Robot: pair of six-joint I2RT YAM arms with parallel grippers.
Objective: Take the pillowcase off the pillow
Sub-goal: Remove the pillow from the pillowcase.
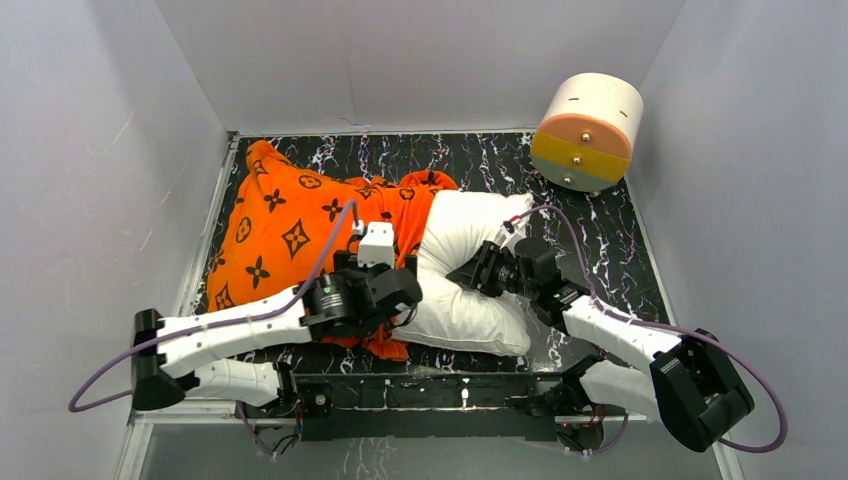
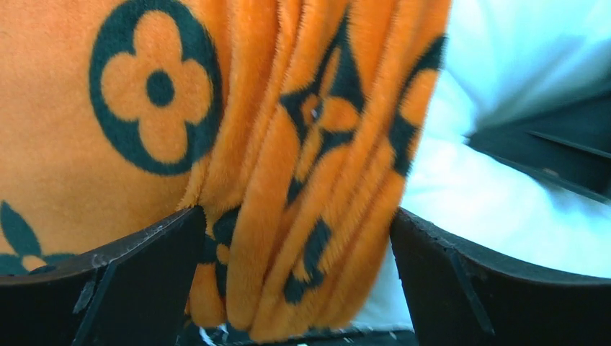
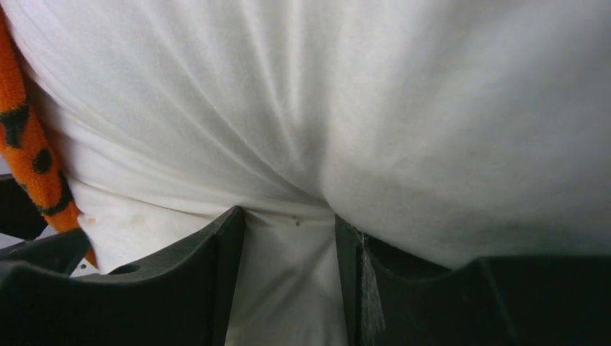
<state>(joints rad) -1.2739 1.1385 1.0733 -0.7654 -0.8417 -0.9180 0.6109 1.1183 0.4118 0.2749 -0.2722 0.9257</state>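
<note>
The orange pillowcase (image 1: 280, 225) with black motifs covers the left part of the white pillow (image 1: 470, 225). The pillow's right half lies bare on the black marbled table. My left gripper (image 1: 405, 287) sits at the pillowcase's bunched open edge, and in the left wrist view (image 2: 295, 241) its open jaws straddle a thick pleated fold of orange fabric (image 2: 310, 180). My right gripper (image 1: 468, 272) presses into the bare pillow from the right. In the right wrist view (image 3: 290, 227) its jaws pinch a fold of white pillow fabric (image 3: 288, 288).
A white-and-orange round drum (image 1: 588, 130) stands at the back right corner. White walls close in the table (image 1: 610, 235) at the left, back and right. The arm bases and a black rail (image 1: 440, 385) run along the near edge.
</note>
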